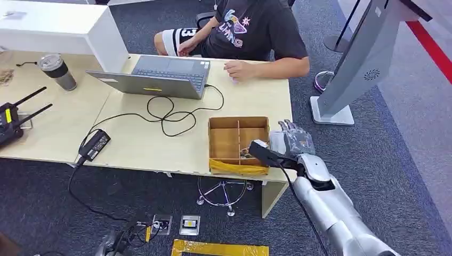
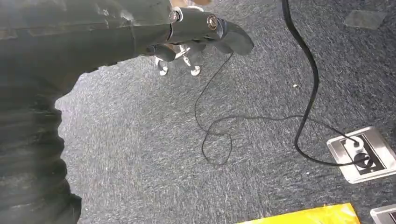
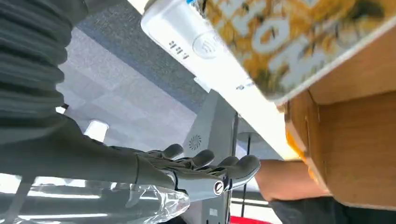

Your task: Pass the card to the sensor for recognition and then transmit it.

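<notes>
One pale wooden desk point(image 1: 133, 141) on grey carpet point(image 1: 405, 154)

1. The right hand point(image 1: 295, 140) hovers just right of the wooden box point(image 1: 237, 144), at the table's point(image 1: 133, 138) right edge.
2. Right of the hand, bare carpet lies open as far as the kiosk stand point(image 1: 362, 64).
3. Beyond the box, a bare strip of tabletop reaches a person's hand point(image 1: 240, 69).
4. Left of the box, looped cables point(image 1: 170, 114) and a laptop point(image 1: 160, 77) crowd the surface.
</notes>
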Tool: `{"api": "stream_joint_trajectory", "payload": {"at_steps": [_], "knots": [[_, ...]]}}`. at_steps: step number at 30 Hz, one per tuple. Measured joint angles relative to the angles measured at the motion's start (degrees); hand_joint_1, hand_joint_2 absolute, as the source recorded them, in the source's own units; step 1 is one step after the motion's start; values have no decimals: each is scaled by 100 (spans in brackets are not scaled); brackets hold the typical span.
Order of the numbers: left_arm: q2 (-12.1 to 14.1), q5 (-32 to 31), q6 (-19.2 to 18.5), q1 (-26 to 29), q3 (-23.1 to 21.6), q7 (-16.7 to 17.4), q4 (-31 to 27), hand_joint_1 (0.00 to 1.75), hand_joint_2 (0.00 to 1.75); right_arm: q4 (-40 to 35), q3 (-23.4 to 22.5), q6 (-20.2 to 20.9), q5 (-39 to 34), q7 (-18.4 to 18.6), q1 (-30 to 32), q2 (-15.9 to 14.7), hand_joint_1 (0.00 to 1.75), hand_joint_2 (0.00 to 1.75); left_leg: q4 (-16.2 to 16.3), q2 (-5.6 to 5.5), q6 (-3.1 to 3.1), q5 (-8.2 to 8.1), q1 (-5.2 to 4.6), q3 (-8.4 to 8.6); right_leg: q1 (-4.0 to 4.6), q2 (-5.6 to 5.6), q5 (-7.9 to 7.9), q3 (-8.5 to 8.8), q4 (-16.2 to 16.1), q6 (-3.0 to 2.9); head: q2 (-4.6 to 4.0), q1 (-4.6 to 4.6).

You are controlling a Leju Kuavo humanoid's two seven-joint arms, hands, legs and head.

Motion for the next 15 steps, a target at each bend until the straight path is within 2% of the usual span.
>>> {"api": "stream_joint_trajectory", "payload": {"at_steps": [15], "knots": [[13, 15, 0, 5, 2, 0, 0, 0, 175, 0, 0, -39, 26, 46, -22, 0, 0, 175, 0, 0, 0, 0, 0, 0, 0, 0, 0, 0, 0, 0, 0, 0]]}}
